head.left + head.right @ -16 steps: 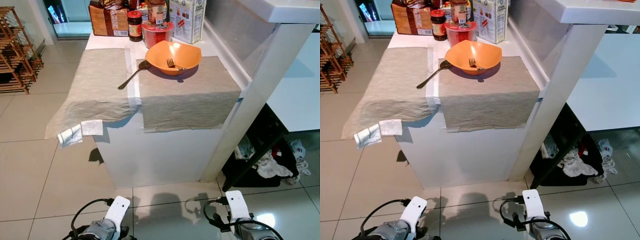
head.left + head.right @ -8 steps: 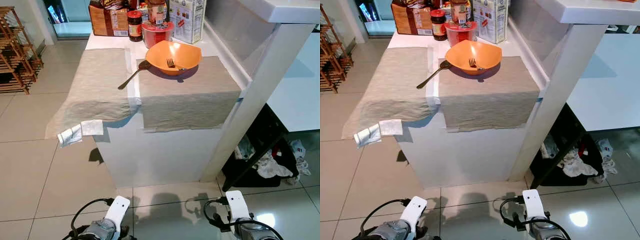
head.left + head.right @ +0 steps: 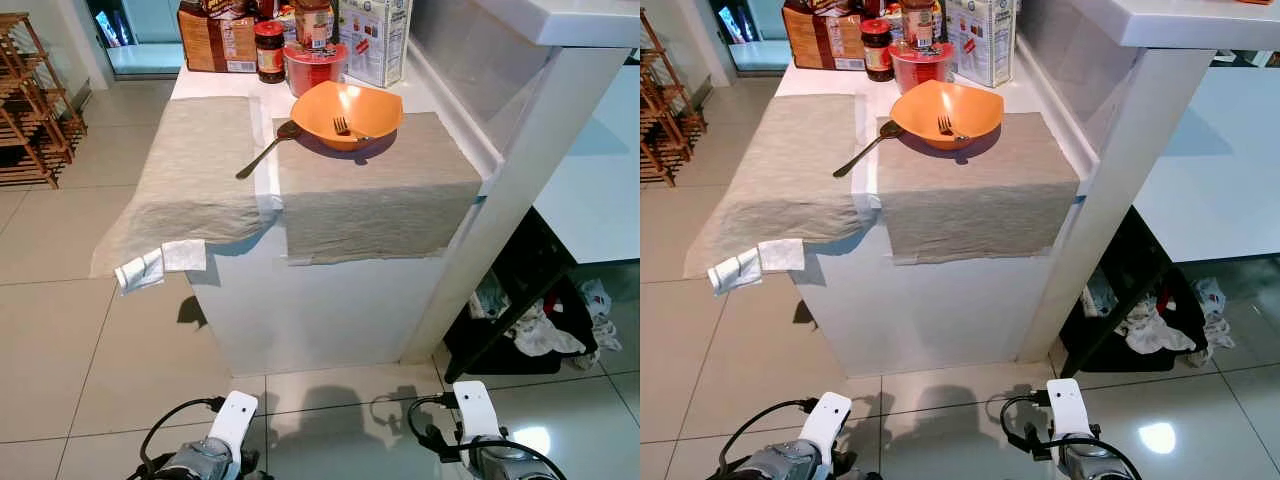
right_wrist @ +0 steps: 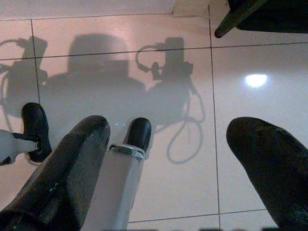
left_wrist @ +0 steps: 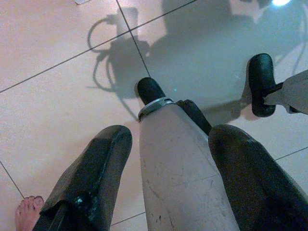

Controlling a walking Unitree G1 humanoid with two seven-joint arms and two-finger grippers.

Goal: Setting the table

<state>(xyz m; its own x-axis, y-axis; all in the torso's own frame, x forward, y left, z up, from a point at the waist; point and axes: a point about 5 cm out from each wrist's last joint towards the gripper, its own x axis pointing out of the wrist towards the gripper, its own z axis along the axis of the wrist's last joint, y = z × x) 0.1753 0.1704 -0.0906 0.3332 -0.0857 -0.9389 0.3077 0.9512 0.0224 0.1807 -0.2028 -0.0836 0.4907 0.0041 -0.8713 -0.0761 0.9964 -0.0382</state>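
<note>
While both arms hang idle, the place setting waits at upper centre of the frame.
Left claw [image 5: 168, 178] and right claw [image 4: 178, 159] gape wide, empty, above the tiled floor [image 3: 60, 330]; the orange plastic bowl [image 3: 346, 113] cradles a metal fork [image 3: 342, 126] on the beige cloth placemat [image 3: 375, 185] on the white bench [image 3: 320, 300], a dark long-handled spoon [image 3: 264, 150] just beside it for eating.

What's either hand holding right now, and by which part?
Nothing. Both hang idle over the floor tiles, fingers spread with nothing between: left hand, right hand. The spoon and the fork in the orange bowl lie on the counter.

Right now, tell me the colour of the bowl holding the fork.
Orange: the bowl shows best in the left eye view.
</note>
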